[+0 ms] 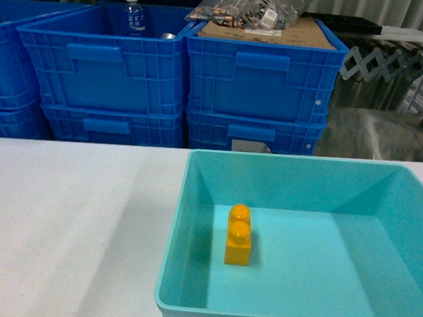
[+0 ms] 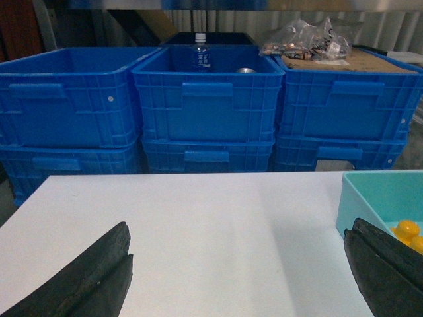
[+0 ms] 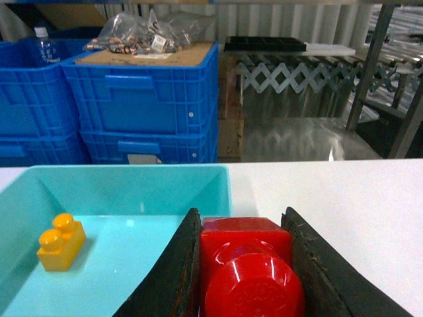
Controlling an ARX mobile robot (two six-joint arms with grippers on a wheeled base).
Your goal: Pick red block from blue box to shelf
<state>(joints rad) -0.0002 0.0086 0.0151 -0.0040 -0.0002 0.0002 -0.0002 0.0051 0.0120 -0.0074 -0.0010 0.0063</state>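
My right gripper (image 3: 241, 214) is shut on the red block (image 3: 246, 264), whose round stud faces the wrist camera. It hangs over the near right part of the blue box (image 3: 132, 178), by the rim next to the white table. The head view shows the blue box (image 1: 194, 200) with no red block in it and neither gripper. My left gripper (image 2: 239, 228) is open wide over the bare table, left of the blue box (image 2: 370, 198). The steel shelf (image 3: 367, 63) stands at the far right behind the table.
A yellow two-stud brick (image 1: 238, 235) lies in the blue box; it is also in the right wrist view (image 3: 61, 242). Stacked dark blue crates (image 1: 252, 82) line the table's far edge, one holding a water bottle (image 1: 133, 16). A folding lattice gate (image 3: 297, 76) stands behind.
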